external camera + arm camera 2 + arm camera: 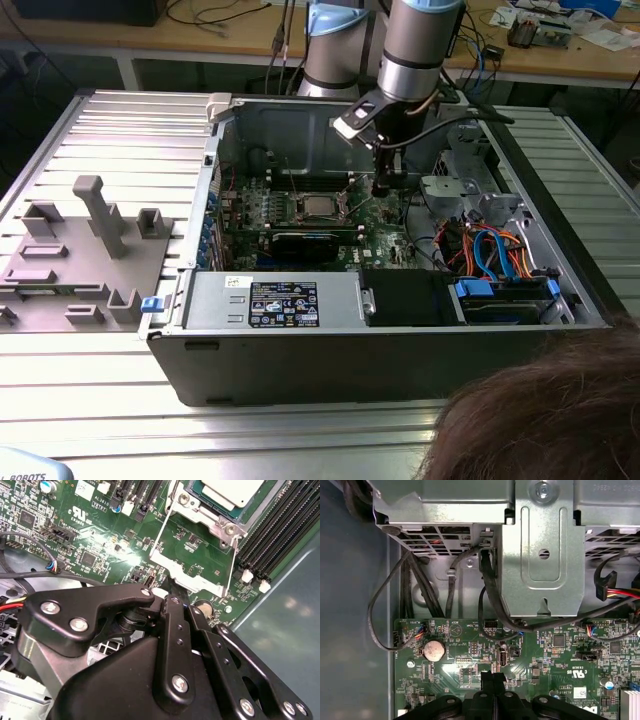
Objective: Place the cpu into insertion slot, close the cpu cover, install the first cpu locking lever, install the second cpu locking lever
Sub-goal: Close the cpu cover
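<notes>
Chip (231, 490) sits in the socket (212, 520) (already seated); beside the socket its cover (182, 572) lies flipped open, with empty fingers (172, 615) pressed together, presumably as one pushing tip.

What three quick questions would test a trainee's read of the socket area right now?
1. True or false: the cpu already sits in the insertion slot.
2. Is the cpu cover closed over the chip or swung open?
3. Pick one: the gripper hangs on A) the exterior view's right of the slot, B) the exterior view's left of it.
Key: 1 true; 2 open; 3 A.
</notes>
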You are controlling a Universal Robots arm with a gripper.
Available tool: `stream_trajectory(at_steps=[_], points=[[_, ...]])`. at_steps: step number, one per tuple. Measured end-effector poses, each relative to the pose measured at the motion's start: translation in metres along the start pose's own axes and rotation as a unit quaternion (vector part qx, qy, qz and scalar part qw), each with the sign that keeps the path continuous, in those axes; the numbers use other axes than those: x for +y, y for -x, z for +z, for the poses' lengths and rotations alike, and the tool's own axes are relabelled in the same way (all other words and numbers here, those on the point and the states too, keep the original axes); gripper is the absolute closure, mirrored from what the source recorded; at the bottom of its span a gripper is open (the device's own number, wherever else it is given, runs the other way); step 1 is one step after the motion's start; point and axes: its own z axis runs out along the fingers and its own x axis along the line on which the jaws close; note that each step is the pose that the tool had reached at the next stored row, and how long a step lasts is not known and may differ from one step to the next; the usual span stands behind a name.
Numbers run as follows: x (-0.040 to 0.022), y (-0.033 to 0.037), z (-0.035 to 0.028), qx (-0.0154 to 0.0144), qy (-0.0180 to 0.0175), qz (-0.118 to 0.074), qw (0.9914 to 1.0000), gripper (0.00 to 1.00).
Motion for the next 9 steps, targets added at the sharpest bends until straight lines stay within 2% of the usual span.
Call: stream_trajectory(at_steps=[9], points=[[0.0001, -0.0002, 0.0046, 0.0, 0.0, 0.0, 1.0, 0.89]])
